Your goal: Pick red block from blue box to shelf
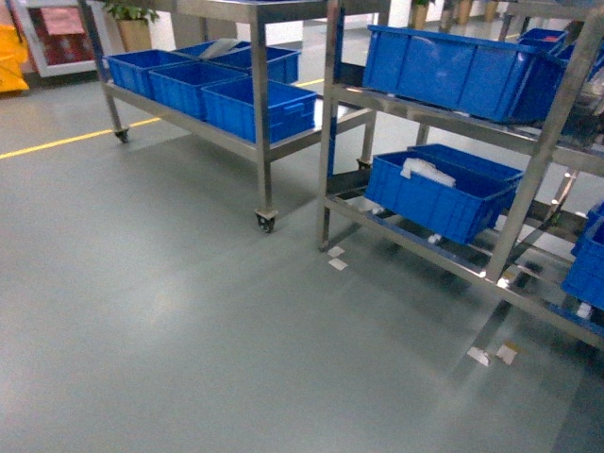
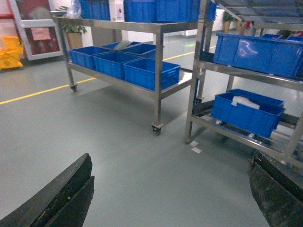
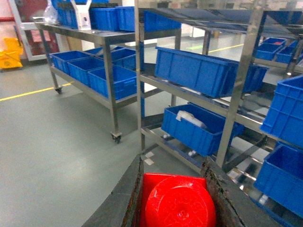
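1. Head view: A grey floor (image 1: 189,321) fills the lower and left part of the frame. The shelf (image 1: 528,179), a rack of shiny steel uprights and rails, is seen at the right, with dark blue crates (image 1: 444,193) on its tiers; white material lies in the lower crate. A wheeled steel cart (image 1: 260,113) carrying further blue crates stands at upper centre-left. A yellow line (image 1: 66,142) is painted across the floor at the left. Small white scraps (image 1: 337,264) lie on the floor by the foot of the shelf. Neither arm is seen in this view, nor the blue box.

2. Left wrist view: The left gripper (image 2: 173,194) is seen at the bottom edge, one dark finger (image 2: 61,198) in the lower left corner and the other in the lower right corner. The jaws are held wide apart, with only floor between them. The cart and the shelf are seen beyond, in the upper half of the frame.

3. Right wrist view: The right gripper (image 3: 175,198) is seen at bottom centre. The red block (image 3: 177,203), its round stud facing the camera, is clamped between the two jaws, touching both. The shelf fills the right and upper part of the frame, well beyond the gripper; the block is not yet placed on it.
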`<state>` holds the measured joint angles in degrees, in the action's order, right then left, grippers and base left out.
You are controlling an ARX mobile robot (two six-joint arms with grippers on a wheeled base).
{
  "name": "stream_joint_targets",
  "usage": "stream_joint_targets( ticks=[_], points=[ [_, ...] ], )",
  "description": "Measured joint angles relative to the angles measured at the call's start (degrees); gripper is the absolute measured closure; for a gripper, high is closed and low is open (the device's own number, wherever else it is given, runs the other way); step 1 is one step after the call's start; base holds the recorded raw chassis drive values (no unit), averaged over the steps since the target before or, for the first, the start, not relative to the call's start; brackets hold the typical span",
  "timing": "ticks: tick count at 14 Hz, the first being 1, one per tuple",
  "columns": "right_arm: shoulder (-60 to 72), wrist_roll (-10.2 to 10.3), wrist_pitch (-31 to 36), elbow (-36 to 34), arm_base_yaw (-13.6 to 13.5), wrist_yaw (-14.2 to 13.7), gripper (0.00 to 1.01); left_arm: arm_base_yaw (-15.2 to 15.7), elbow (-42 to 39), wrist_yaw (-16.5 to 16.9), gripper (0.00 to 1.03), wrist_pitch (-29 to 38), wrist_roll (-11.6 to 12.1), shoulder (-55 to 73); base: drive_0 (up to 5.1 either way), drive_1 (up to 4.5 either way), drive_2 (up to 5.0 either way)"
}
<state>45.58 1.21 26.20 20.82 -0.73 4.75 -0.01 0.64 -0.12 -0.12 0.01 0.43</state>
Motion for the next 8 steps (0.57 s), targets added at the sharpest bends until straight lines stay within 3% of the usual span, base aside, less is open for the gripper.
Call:
stream_joint_targets(
  ticks=[8],
  points=[
    [0.26,0.00,-0.15,0.00,0.00,0.00,0.73,0.00,0.00,0.09,0.05,-0.22,0.00,0.00,-1.8,1.99,-5.6]
  ],
)
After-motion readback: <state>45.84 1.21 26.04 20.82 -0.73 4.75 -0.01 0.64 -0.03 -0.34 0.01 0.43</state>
